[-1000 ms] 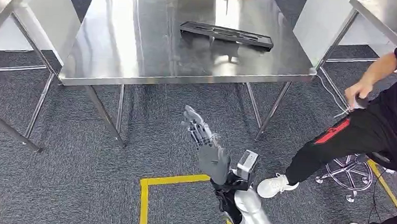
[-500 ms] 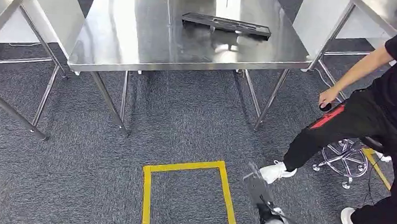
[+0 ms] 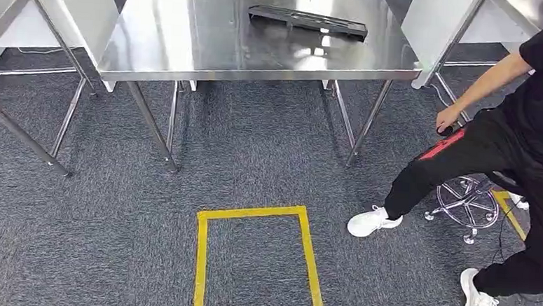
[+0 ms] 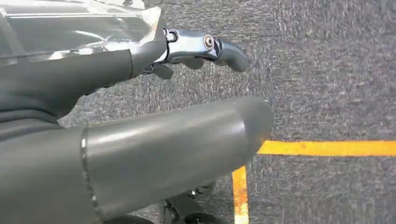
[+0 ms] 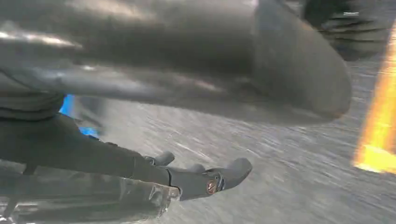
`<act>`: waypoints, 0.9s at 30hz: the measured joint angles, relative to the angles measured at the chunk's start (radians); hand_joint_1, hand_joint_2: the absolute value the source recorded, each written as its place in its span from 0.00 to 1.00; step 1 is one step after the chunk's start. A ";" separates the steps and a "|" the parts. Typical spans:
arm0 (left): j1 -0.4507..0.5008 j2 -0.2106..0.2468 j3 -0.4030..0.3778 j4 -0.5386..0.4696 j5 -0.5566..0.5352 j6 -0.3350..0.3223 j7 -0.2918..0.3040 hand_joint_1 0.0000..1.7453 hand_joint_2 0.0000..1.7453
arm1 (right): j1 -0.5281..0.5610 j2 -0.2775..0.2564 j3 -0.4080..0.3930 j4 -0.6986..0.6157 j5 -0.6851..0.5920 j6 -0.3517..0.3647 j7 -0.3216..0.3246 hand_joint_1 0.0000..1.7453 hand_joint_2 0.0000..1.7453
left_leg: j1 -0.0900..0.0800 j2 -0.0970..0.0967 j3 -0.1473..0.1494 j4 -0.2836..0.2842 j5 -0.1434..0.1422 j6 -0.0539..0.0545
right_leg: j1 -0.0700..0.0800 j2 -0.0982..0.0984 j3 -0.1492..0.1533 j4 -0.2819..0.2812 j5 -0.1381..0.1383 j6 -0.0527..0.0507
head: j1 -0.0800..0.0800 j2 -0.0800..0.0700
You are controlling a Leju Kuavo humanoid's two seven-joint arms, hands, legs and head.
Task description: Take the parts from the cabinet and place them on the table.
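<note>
A part [image 3: 308, 20] lies on the table [image 3: 190, 47] — a person [image 3: 508, 137] sits to its right.

steel table [image 3: 190, 43] | black part [image 3: 307, 20] flat on top

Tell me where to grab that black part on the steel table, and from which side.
Grip the black part across its narrow width near the middle, coming from above: it lies flat, long and slim on the table, with slots that look too narrow to hook.

From the head we look forward and down at the steel table [image 3: 190, 50] and the yellow floor tape [image 3: 258, 215]. Our wrist cameras sit close behind each hand, facing the carpet [image 4: 327, 70], and they share that yellow tape with the head view.
</note>
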 joint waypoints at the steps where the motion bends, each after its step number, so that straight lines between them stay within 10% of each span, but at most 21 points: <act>1: 0.001 0.000 0.000 0.000 -0.005 -0.001 0.003 0.00 0.00 | 0.002 0.005 -0.001 0.006 0.001 0.006 0.027 0.00 0.00 | -0.002 0.002 -0.003 -0.010 0.009 0.010 | 0.002 0.001 0.000 0.000 0.006 0.009 | -0.001 0.000; 5: -0.005 -0.001 0.000 0.000 -0.008 -0.003 0.005 0.00 0.00 | 0.007 0.010 -0.005 0.027 0.009 0.020 0.074 0.00 0.00 | 0.006 0.009 -0.021 -0.051 0.034 0.041 | -0.003 0.011 -0.076 0.176 -0.135 -0.011 | 0.010 0.000; 8: -0.005 -0.002 0.000 0.000 -0.010 -0.003 0.007 0.00 0.00 | 0.007 0.008 -0.007 0.032 0.009 0.023 0.073 0.00 0.00 | 0.007 0.017 -0.053 -0.046 0.058 0.034 | -0.011 0.011 -0.088 0.302 -0.167 0.013 | 0.009 0.000; 11: -0.005 -0.007 0.000 0.002 -0.018 0.001 0.009 0.00 0.00 | 0.007 0.007 -0.009 0.035 0.024 0.026 0.046 0.00 0.00 | 0.021 0.019 -0.096 -0.023 0.077 0.013 | -0.030 0.011 0.058 0.100 -0.076 0.067 | 0.010 0.000; 12: -0.006 -0.006 0.000 0.002 -0.019 0.001 0.009 0.00 0.00 | 0.004 0.007 -0.009 0.035 0.027 0.026 0.036 0.00 0.00 | 0.022 0.019 -0.106 -0.012 0.081 0.006 | -0.037 0.013 0.102 0.020 -0.091 0.071 | 0.010 0.000; 13: -0.007 -0.004 0.000 0.001 -0.021 0.002 0.009 0.00 0.00 | 0.001 0.008 -0.009 0.035 0.031 0.025 0.030 0.00 0.00 | 0.019 0.017 -0.118 -0.007 0.088 -0.004 | -0.013 0.026 0.127 -0.012 -0.106 0.052 | 0.015 0.000; 17: -0.007 -0.003 0.000 0.001 -0.026 0.001 0.009 0.00 0.00 | 0.004 0.006 -0.011 0.037 0.039 0.008 0.019 0.00 0.00 | 0.020 0.014 -0.120 -0.014 0.119 -0.027 | -0.018 0.022 0.085 0.000 -0.082 0.007 | 0.009 0.000; 21: -0.006 -0.001 0.000 0.002 -0.026 0.004 0.009 0.00 0.00 | 0.002 0.008 -0.011 0.040 0.048 -0.021 0.019 0.00 0.00 | 0.023 0.009 -0.180 0.204 -0.110 -0.030 | -0.008 0.013 0.036 0.003 -0.036 -0.041 | 0.002 0.000; 23: -0.005 0.000 0.000 0.002 -0.026 0.006 0.009 0.00 0.00 | 0.003 0.010 -0.011 0.040 0.051 -0.023 0.019 0.00 0.00 | 0.022 0.009 -0.189 0.306 -0.129 -0.028 | 0.001 0.013 0.007 0.005 -0.009 -0.044 | 0.000 0.000; 25: -0.006 0.000 0.000 0.002 -0.026 0.006 0.009 0.00 0.00 | 0.005 0.011 -0.011 0.041 0.051 -0.024 0.019 0.00 0.00 | 0.020 0.009 -0.122 0.255 -0.055 -0.016 | 0.007 0.013 -0.026 0.006 0.015 -0.041 | 0.000 0.000; 27: -0.008 0.001 0.000 0.002 -0.026 0.007 0.009 0.00 0.00 | 0.004 0.012 -0.011 0.041 0.053 -0.024 0.019 0.00 0.00 | 0.013 0.007 0.009 0.086 -0.026 0.006 | 0.010 0.014 -0.046 0.006 0.037 -0.037 | 0.000 0.000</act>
